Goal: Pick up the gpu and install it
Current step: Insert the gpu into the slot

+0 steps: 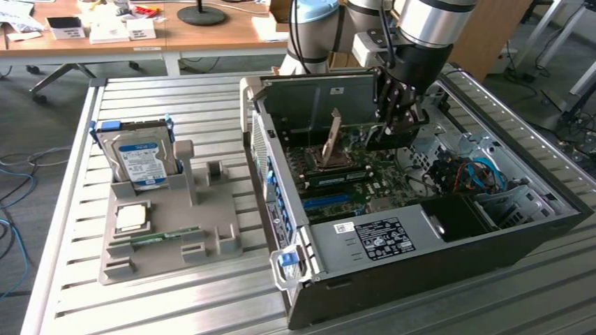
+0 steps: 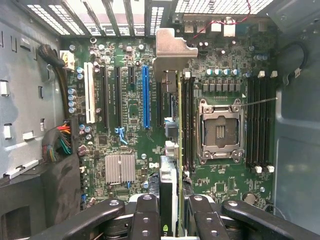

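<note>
A slatted metal table [image 1: 65, 279] carries an open computer case [image 1: 521, 237] lying on its side, its motherboard [image 2: 130, 107] facing up. On the exterior view's left stands a grey holder [image 1: 214, 209] with a hard drive [image 1: 139, 160] upright, a processor chip [image 1: 130, 218] and a narrow memory stick [image 1: 153, 239]. Inside the case, a cable bundle [image 2: 60, 142] crowds one wall and the empty processor socket [image 2: 220, 131] lies open.

The arm [image 1: 428, 28] reaches steeply down into the case, with the gripper [image 1: 398, 115] pointing at the board. Its fingers [image 2: 147, 207] are pressed against both faces of the gpu [image 2: 169, 170], pinching it edge-on. The card hangs low over the board between the long blue slot [image 2: 145, 95] and the black memory slots [image 2: 187, 120] – whether it touches a slot cannot be told.
</note>
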Available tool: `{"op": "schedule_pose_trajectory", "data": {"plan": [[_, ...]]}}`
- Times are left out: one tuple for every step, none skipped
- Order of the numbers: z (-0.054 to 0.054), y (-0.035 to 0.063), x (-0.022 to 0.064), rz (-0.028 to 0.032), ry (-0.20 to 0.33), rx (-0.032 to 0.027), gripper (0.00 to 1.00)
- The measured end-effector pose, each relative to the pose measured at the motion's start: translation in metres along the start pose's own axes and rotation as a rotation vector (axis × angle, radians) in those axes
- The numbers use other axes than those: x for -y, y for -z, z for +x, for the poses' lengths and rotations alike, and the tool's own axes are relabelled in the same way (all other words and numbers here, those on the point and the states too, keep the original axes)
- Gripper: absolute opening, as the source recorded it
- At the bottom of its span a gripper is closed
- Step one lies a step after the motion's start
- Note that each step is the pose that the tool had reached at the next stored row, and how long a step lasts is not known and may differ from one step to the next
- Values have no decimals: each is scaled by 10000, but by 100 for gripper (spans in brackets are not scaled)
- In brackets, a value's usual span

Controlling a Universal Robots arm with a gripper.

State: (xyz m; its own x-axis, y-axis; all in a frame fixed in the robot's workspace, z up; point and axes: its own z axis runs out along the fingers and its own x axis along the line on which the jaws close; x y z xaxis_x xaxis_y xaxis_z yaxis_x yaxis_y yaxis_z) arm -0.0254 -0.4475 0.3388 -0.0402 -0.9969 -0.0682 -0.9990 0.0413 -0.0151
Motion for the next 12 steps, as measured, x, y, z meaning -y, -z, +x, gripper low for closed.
{"op": "schedule_pose_trajectory", "data": {"plan": [[3, -3, -2, 0, 15, 1, 27], [7, -7, -3, 2, 38, 0, 27], [11, -11, -7, 5, 62, 1, 27], [15, -17, -9, 7, 87, 0, 27], [21, -23, -11, 8, 109, 1, 27], [28, -30, -14, 11, 132, 2, 27], [36, -35, -17, 14, 159, 3, 27], [46, -39, -21, 19, 188, 4, 27], [50, -47, -28, 24, 213, 6, 27], [53, -57, -33, 26, 239, 8, 27], [57, -68, -37, 26, 265, 5, 27], [60, -81, -42, 25, 283, 5, 27]]}}
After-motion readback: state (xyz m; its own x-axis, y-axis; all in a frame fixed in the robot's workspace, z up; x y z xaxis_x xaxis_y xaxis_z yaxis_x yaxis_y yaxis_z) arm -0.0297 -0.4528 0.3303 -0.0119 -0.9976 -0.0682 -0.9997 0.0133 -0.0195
